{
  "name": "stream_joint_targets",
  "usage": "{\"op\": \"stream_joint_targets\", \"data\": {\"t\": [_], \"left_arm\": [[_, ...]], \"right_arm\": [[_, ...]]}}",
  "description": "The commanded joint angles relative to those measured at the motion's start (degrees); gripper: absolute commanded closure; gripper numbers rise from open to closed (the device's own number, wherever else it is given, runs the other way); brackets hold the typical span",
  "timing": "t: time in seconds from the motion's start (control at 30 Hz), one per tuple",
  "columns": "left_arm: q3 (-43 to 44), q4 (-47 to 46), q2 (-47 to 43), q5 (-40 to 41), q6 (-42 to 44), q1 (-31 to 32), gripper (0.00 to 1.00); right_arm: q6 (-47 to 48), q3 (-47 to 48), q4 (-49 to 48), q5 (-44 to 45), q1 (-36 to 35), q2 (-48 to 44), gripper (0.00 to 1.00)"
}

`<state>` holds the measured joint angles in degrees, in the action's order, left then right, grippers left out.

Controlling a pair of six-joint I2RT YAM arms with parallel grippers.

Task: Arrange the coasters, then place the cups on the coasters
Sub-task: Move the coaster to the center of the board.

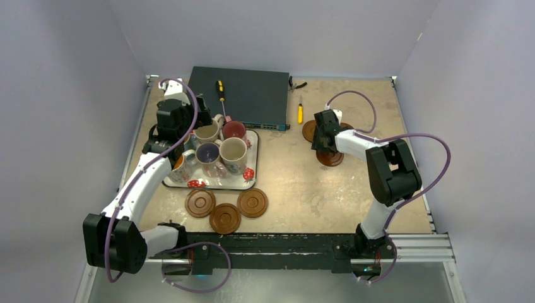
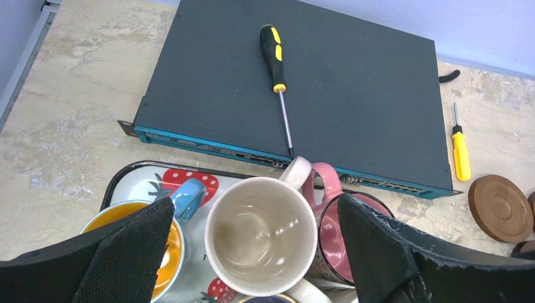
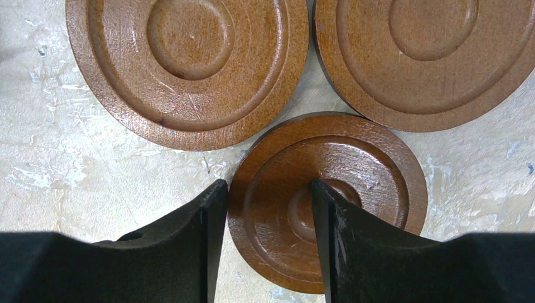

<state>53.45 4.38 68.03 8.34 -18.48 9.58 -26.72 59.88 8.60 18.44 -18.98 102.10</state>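
Observation:
On the strawberry-print tray (image 1: 243, 184) stand several cups. My left gripper (image 1: 197, 125) hangs open above a cream cup (image 2: 260, 233), one finger on each side and well apart from it (image 2: 255, 201). Beside that cup are a pink-inside cup (image 2: 328, 235) and a blue cup (image 2: 188, 197) with an orange inside. Three coasters (image 1: 225, 218) lie in front of the tray. On the right, my right gripper (image 1: 327, 146) is down on a coaster (image 3: 353, 183); one finger sits at its rim and the other in its centre hollow (image 3: 268, 184). Two more coasters (image 3: 189, 63) (image 3: 429, 57) lie just beyond.
A dark network switch (image 1: 243, 95) lies behind the tray with a black-and-yellow screwdriver (image 2: 275, 53) on top. A small yellow screwdriver (image 1: 300, 113) and pliers (image 1: 298, 84) lie near it. Grey walls close in the table on three sides.

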Motion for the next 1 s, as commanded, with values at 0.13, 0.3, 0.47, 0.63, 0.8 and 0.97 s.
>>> {"op": "stream_joint_targets", "data": {"t": [0.13, 0.3, 0.47, 0.63, 0.8, 0.97], "left_arm": [[0.6, -1.1, -0.1, 0.6, -0.2, 0.4, 0.04], [0.6, -1.1, -0.2, 0.6, -0.2, 0.4, 0.04], [0.6, -1.1, -0.2, 0.6, -0.2, 0.4, 0.04], [0.4, -2.0, -0.5, -1.6, 0.4, 0.4, 0.04], [0.4, -2.2, -0.7, -1.9, 0.5, 0.4, 0.04], [0.4, -2.1, -0.7, -1.7, 0.3, 0.4, 0.04]], "right_arm": [[1.0, 0.3, 0.8, -0.9, 1.1, 1.7, 0.47], [1.0, 0.7, 2.6, -2.0, 1.1, -0.9, 0.43], [0.9, 1.1, 5.1, -2.3, 1.1, -5.3, 0.39], [3.0, 2.3, 7.5, -1.9, 1.1, -10.1, 0.37], [5.4, 1.2, 8.6, -4.9, 0.9, -15.6, 0.34], [6.6, -2.6, 8.1, -9.4, -0.3, -22.4, 0.32]]}}
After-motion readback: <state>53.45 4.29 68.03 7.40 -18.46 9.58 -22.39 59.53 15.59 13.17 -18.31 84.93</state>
